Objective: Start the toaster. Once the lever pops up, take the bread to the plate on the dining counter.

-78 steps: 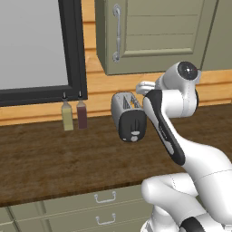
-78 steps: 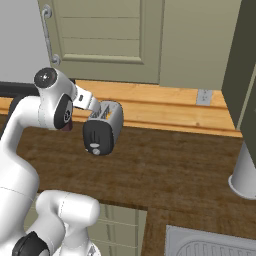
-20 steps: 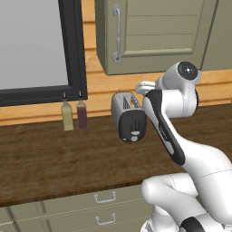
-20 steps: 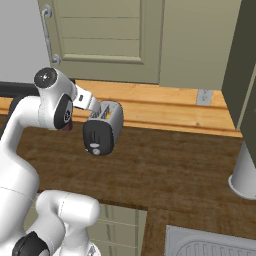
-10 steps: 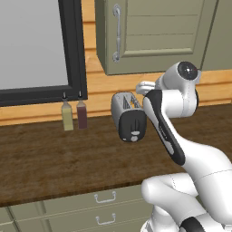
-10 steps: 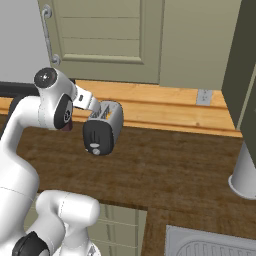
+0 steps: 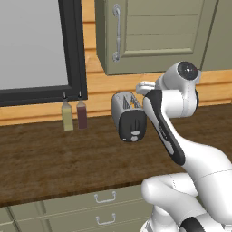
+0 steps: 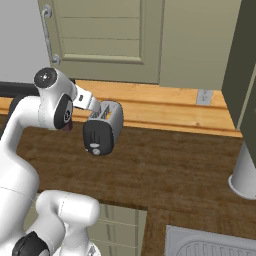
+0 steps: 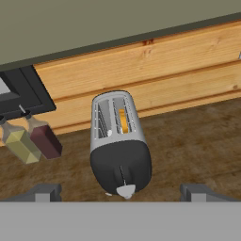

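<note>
Dark wood-grain worktop point(image 9: 197, 141) | rounded silver toaster point(image 9: 117, 136), tan bread point(image 9: 123, 120) in slot | gripper point(image 9: 120, 192) wide open, empty

Two bottles point(image 7: 74, 114) — olive, dark red — below the window frame point(image 7: 72, 50).

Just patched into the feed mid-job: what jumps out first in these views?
The silver toaster stands on the dark worktop against the wooden back wall, an orange slice of bread sunk in one slot. The gripper hangs open above its black end panel. Two small bottles stand to its left under the window.
</note>
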